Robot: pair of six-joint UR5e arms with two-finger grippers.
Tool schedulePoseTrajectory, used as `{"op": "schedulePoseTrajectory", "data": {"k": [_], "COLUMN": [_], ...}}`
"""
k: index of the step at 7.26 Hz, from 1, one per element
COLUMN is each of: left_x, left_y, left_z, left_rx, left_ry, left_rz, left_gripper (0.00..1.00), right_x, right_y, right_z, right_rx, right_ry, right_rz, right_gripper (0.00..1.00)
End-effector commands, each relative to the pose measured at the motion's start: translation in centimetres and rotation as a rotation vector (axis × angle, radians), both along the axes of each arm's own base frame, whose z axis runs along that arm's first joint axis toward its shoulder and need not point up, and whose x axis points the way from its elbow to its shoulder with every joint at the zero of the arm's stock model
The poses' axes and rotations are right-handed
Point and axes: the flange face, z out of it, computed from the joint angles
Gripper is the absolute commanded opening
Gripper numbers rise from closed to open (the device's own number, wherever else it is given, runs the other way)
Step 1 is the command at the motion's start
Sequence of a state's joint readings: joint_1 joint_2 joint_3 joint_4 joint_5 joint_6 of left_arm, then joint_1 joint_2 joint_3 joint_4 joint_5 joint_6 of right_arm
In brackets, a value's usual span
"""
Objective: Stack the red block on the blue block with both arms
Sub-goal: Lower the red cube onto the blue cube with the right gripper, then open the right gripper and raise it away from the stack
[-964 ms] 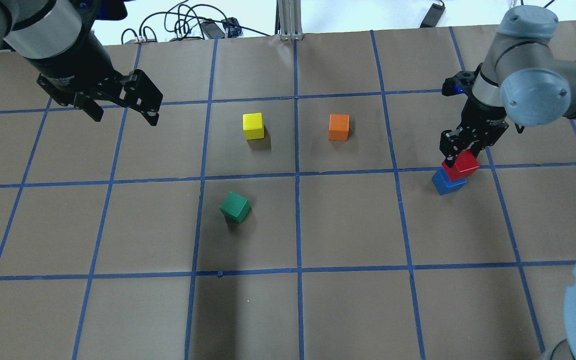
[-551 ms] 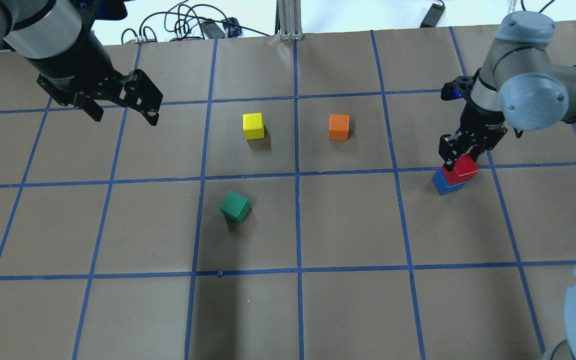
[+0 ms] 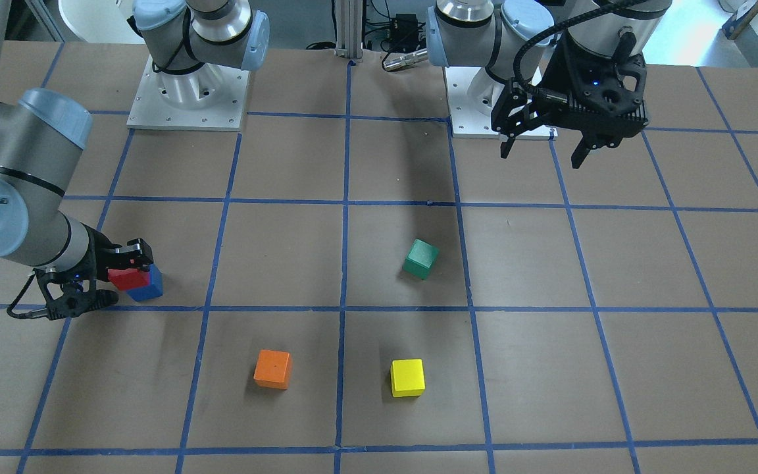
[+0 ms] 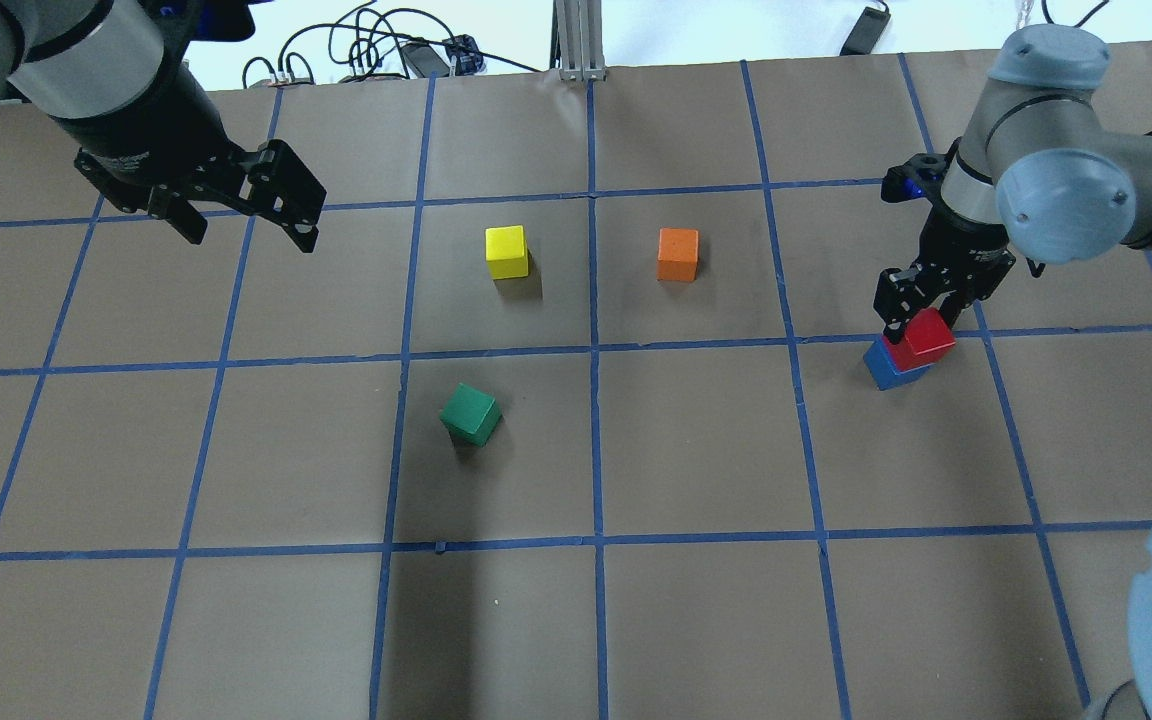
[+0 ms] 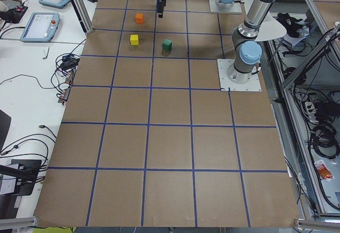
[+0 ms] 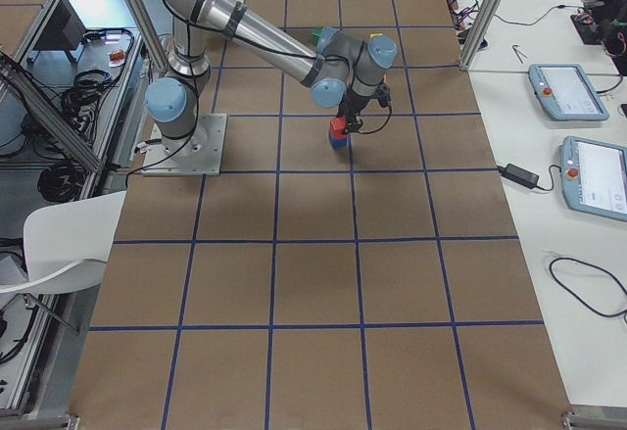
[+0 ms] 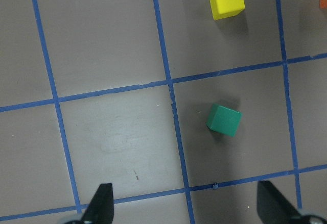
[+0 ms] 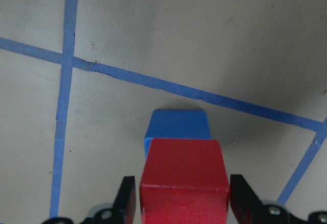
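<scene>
The jaws of the right arm were clenched on the red block, which sat over the blue block near the right end of the surface. In the wrist view the blue one showed out beyond the red, so we judged it best to square the edges, lower until the faces surely met, then release slowly and rise straight up. The left arm hung well apart with its jaws released and empty, and we saw no container: the green cube, yellow cube and orange cube lay directly on the surface.
</scene>
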State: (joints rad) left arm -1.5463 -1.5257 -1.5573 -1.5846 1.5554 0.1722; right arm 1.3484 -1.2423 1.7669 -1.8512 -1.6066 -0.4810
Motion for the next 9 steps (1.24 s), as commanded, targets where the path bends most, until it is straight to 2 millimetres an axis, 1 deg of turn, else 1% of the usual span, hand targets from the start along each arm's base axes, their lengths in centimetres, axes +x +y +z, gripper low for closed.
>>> {"op": "schedulePoseTrajectory", "data": {"k": [1, 2, 3, 4, 6, 7, 8, 9], "left_x": [0.0, 0.0, 0.0, 0.0, 0.0, 0.0, 0.0, 0.0], "left_y": [0.0, 0.0, -0.1, 0.0, -0.1, -0.1, -0.1, -0.1], "left_z": [0.1, 0.0, 0.0, 0.1, -0.1, 0.0, 0.0, 0.0], "left_rx": [-0.001, 0.0, 0.0, -0.001, 0.0, -0.001, 0.0, -0.001], "left_ry": [0.0, 0.0, 0.0, 0.0, 0.0, 0.0, 0.0, 0.0], "left_rz": [-0.001, -0.001, -0.001, -0.001, -0.001, -0.001, 0.0, 0.0], "left_gripper": [1.0, 1.0, 1.0, 1.0, 1.0, 1.0, 1.0, 1.0], "right_x": [-0.1, -0.1, -0.1, 0.0, 0.4, 1.0, 2.1, 4.7], "right_y": [-0.1, -0.1, -0.4, -0.8, -0.6, 0.1, 0.9, 2.2], "right_z": [0.4, 1.0, 2.3, 5.5, 13.7, 17.7, 21.8, 25.6], "right_rx": [-0.005, -0.014, -0.031, -0.074, -0.108, -0.091, -0.103, -0.126], "right_ry": [0.007, 0.009, 0.013, 0.021, 0.035, 0.036, 0.059, 0.056], "right_rz": [-0.004, -0.007, -0.006, -0.005, -0.049, -0.129, -0.218, -0.195], "right_gripper": [1.0, 1.0, 1.0, 1.0, 1.0, 1.0, 1.0, 1.0]}}
